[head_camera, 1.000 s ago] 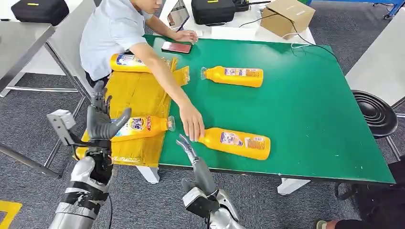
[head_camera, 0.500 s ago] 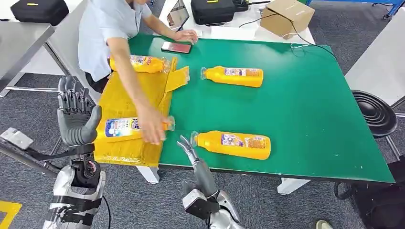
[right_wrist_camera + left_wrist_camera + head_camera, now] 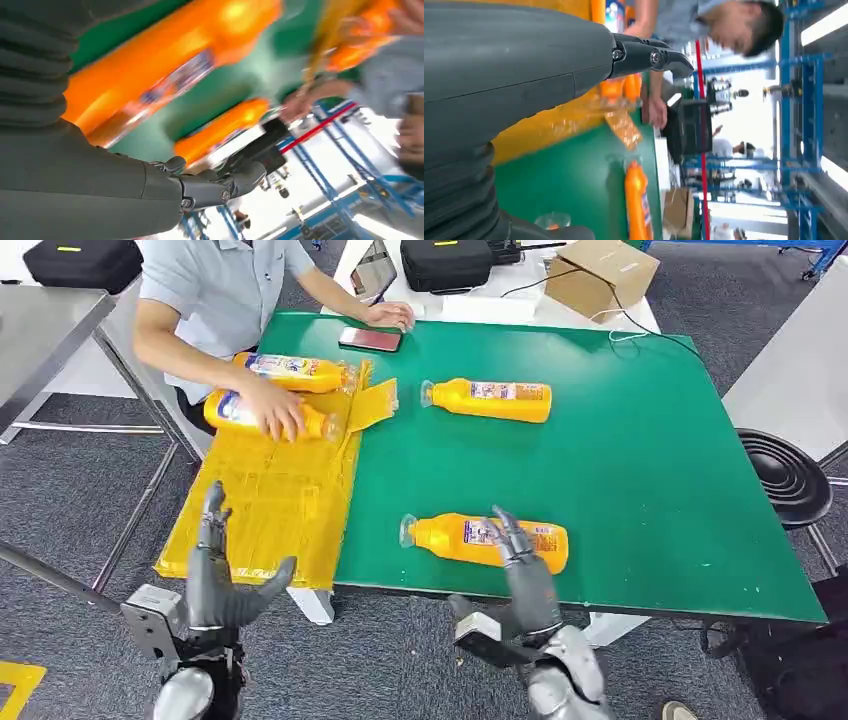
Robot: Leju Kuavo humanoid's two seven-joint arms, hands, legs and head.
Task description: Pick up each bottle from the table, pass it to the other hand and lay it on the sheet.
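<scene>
**Both hands empty, near bottle under right hand**

Left hand (image 3: 218, 585) spread, holding nothing, off the table's near edge below the yellow sheet (image 3: 270, 502). Right hand (image 3: 522, 565) fingers apart, over the near bottle (image 3: 485, 540) lying on green table (image 3: 650, 490); contact unclear. Far bottle (image 3: 490, 400) beyond. Person's hand (image 3: 275, 410) on bottle on sheet (image 3: 235, 412).

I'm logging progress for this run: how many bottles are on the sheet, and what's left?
Two orange bottles lie on the yellow sheet: one at its far edge, and one under a person's hand. The right hand hovers open over the near bottle on the green table, not gripping it. The left hand is open, holding nothing. The far bottle is also left.
</scene>
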